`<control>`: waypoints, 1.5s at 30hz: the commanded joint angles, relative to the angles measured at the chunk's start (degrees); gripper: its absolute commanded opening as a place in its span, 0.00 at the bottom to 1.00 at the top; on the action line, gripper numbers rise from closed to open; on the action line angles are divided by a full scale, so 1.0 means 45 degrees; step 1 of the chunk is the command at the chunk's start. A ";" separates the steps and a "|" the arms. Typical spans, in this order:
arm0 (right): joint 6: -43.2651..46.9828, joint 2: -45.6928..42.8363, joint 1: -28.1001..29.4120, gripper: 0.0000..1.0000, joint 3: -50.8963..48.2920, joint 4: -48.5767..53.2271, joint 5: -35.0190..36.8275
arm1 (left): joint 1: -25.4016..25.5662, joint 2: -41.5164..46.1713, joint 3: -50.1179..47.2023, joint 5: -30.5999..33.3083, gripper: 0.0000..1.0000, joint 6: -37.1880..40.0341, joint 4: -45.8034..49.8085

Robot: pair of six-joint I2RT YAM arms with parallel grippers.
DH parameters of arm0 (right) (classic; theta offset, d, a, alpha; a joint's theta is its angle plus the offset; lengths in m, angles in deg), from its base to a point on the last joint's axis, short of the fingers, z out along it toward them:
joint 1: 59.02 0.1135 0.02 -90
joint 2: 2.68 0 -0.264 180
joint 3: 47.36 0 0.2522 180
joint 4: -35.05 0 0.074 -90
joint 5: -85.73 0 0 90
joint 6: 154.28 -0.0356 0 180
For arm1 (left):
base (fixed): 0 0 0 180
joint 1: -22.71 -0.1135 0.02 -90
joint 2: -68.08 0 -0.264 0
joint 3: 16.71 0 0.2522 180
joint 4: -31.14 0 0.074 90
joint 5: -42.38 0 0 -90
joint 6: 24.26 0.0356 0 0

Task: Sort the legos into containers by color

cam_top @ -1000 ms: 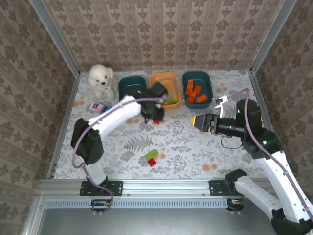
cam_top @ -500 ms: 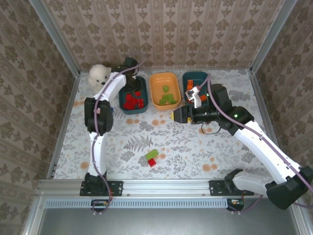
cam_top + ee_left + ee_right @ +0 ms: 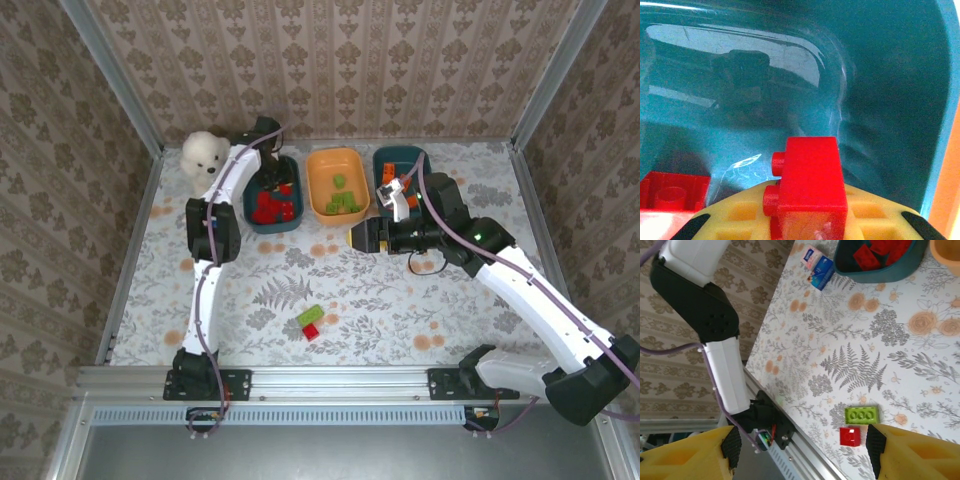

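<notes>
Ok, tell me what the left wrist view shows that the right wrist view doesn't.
Left wrist view: the left gripper shut on a red lego, held before the inner wall of the teal bin. Right wrist view: the open right gripper above the table, where a green lego and a loose red lego lie close together, plus the blue-white object and the left arm. Both: the teal bin with red legos in it.

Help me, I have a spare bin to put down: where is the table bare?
Bare cloth lies in the middle, between the left arm and the two loose bricks, and right of those bricks up to the right arm. The far edge is crowded: bear, three bins, both arms.
</notes>
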 commanded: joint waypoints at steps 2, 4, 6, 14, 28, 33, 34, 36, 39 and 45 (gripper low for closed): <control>0.1070 0.0625 0.0413 0.70 0.0510 0.1158 0.1120 | -0.0017 0.0070 -0.0315 -0.0317 0.30 -0.0262 0.0424; 0.1655 0.1010 0.0705 0.70 0.0758 0.1676 0.1563 | -0.0017 0.0199 -0.0330 -0.0376 0.34 -0.0262 0.0390; 0.2317 0.1381 0.0976 0.70 0.0885 0.2049 0.1931 | -0.0017 0.0336 -0.0305 -0.0418 0.41 -0.0262 0.0369; 0.5888 0.2767 0.1232 0.69 0.1308 0.2704 0.2520 | -0.0018 0.1296 -0.0201 -0.0381 0.49 -0.0434 0.0356; 1.4763 0.5644 0.2035 0.76 0.0318 0.1732 0.2285 | 0.0598 0.9653 -0.9189 -0.1136 0.56 -0.3261 -0.4447; 1.6576 0.6488 0.2475 0.81 -0.0033 0.1358 0.2443 | 0.0760 1.3425 -1.4140 -0.1270 0.56 -0.4240 -0.5457; 1.6920 0.6664 0.2635 0.87 -0.0077 0.1282 0.2379 | 0.0836 1.4221 -1.4783 -0.1256 0.56 -0.4285 -0.5396; 1.7207 0.7031 0.2965 0.89 -0.0236 0.0752 0.2786 | 0.0882 1.5430 -1.5916 -0.1202 0.56 -0.4305 -0.5002; 1.7255 0.7675 0.3342 0.89 -0.0148 0.0131 0.2982 | 0.0881 1.7665 -1.7315 -0.0997 0.56 -0.4416 -0.4255; 1.7449 0.8835 0.4146 0.89 0.0100 -0.0942 0.3659 | 0.0726 2.1386 -1.8671 -0.0466 0.56 -0.4655 -0.2123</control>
